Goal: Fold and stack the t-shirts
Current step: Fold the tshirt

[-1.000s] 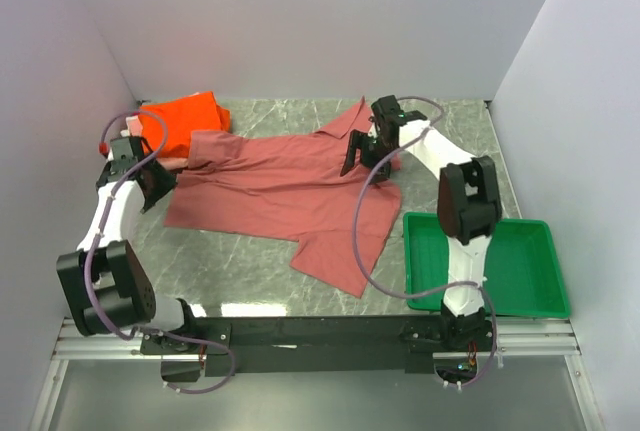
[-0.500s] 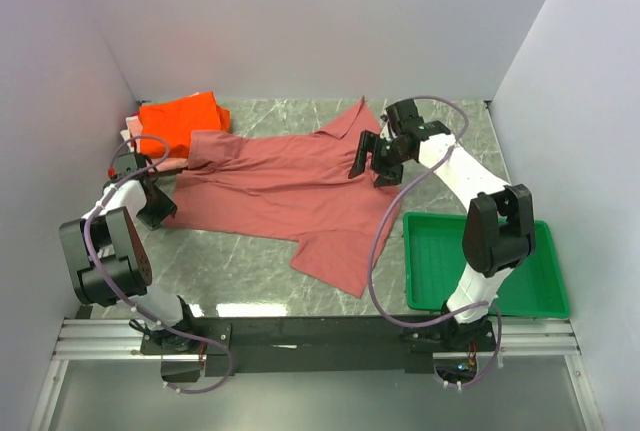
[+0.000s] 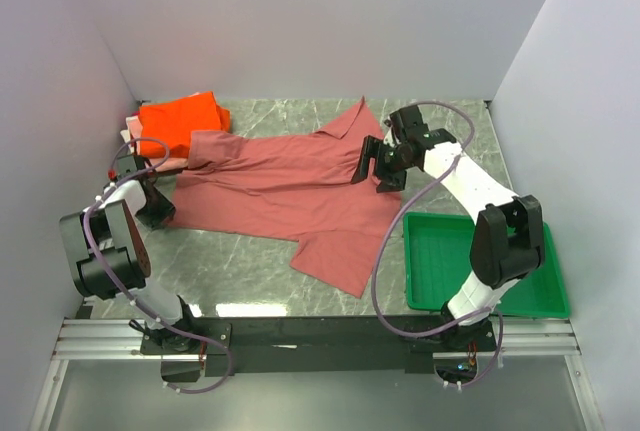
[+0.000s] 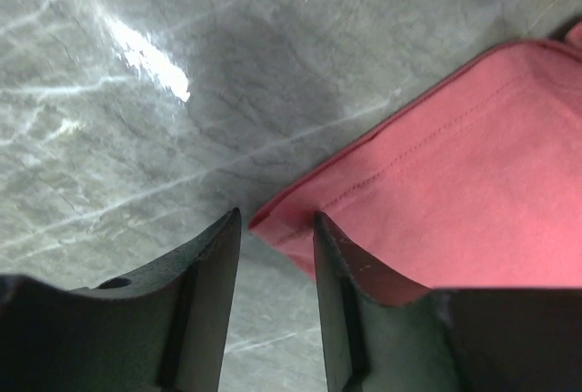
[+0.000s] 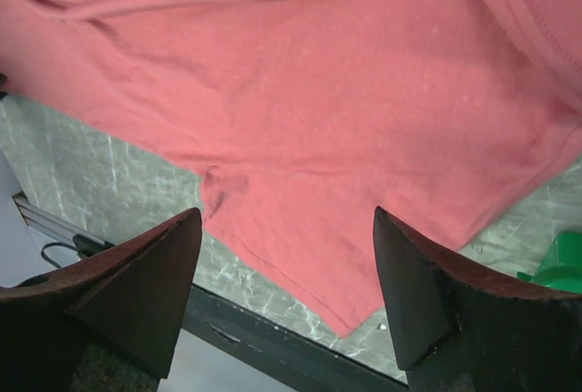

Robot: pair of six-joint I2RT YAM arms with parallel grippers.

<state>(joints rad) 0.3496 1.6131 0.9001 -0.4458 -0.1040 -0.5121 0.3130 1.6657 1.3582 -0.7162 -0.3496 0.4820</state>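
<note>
The big brick-red t-shirt [image 3: 290, 186] is spread out across the middle of the marble table [image 3: 240, 261], mostly flat but with long soft creases running through it. One flap pokes out toward 5 o'clock near the front edge, and a pointy bit sticks up toward 1 o'clock by the back wall. The fabric's a dusty salmon colour, and the left wrist view shows a neat stitched hem along the edge.

Over at 10 o'clock from it there's a folded bright orange t-shirt [image 3: 180, 119] in the back left corner. It sits on something pale pink [image 3: 133, 131] that only peeks out at the edge, so I can't say much about that one. The red shirt's upper left end touches that pile.

The left gripper [image 3: 155, 206] is down at the table on the shirt's left edge, with the cloth stretching away toward 3 o'clock. In its own camera the fingers [image 4: 205, 274] stand just a little apart. The hemmed corner sits right at the gap between the tips and doesn't look pinched.

The right gripper [image 3: 375, 166] hovers over the shirt's right side, with the bulk of the shirt at 9 o'clock. Its jaws are spread wide, with nothing in them and red cloth underneath. The green tray [image 3: 540, 291] sits at 4 o'clock, apart from the shirt
</note>
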